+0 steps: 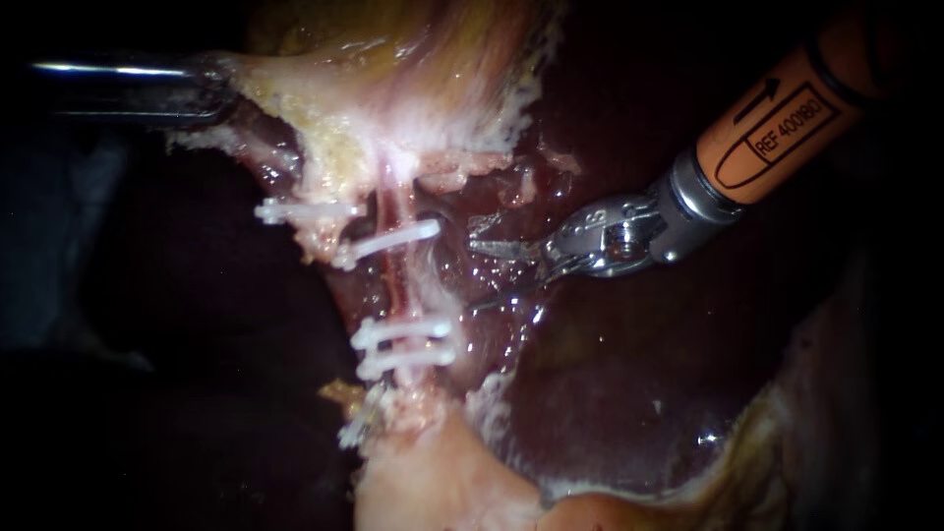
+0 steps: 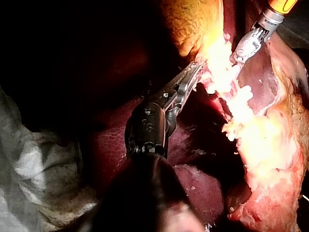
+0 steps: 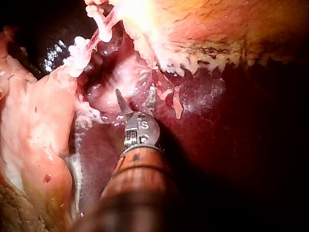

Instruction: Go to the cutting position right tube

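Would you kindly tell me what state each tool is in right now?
Left tool: shut on tissue.
Right tool: open, holding nothing.

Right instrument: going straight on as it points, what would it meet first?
Probably the tube, at the bare stretch between the upper clip and the lower clips. The right instrument faces it, jaws open, across a gap; depth is unclear.

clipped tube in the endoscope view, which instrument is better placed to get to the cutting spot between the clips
Right. The right instrument has its blades open just beside the clipped tube, level with the gap between the clips. The left instrument ends in pale tissue well above them.
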Robot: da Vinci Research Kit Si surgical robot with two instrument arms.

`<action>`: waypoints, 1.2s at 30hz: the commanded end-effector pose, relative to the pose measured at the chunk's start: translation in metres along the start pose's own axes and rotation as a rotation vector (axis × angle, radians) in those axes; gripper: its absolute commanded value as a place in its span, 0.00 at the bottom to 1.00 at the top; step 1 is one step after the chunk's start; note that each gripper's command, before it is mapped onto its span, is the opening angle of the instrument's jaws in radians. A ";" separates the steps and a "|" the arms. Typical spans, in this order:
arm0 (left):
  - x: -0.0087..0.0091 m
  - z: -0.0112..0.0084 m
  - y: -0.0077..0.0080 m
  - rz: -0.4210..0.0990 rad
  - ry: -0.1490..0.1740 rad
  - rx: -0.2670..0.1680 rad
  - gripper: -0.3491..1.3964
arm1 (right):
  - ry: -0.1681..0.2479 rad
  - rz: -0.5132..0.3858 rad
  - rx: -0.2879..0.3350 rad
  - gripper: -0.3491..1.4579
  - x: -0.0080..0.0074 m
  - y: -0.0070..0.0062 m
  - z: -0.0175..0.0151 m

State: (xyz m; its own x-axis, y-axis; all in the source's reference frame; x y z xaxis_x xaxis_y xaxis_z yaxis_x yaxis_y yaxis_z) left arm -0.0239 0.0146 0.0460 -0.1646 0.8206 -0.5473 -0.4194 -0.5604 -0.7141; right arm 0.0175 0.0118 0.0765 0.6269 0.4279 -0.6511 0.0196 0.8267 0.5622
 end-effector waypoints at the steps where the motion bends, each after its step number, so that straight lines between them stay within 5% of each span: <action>1: 0.0000 0.0000 0.0000 0.000 0.000 0.000 0.00 | 0.000 0.000 0.000 0.91 0.0000 -0.0001 0.0000; 10: 0.0000 0.0000 0.0000 0.000 0.000 0.000 0.00 | 0.024 0.015 0.057 0.97 0.0009 -0.0029 -0.0018; 20: 0.0000 0.0000 0.0000 0.000 0.000 0.000 0.00 | 0.075 0.047 0.137 0.98 0.0054 -0.0070 -0.0049; 36: 0.0000 0.0000 0.0001 0.000 0.000 0.001 0.00 | 0.138 0.166 0.205 0.98 0.0079 -0.0071 -0.0040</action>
State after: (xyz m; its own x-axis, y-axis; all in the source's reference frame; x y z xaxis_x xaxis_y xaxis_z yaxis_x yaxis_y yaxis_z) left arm -0.0239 0.0145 0.0460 -0.1644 0.8207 -0.5472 -0.4202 -0.5602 -0.7139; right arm 0.0196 0.0108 0.0653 0.5220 0.6111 -0.5950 0.0920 0.6532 0.7515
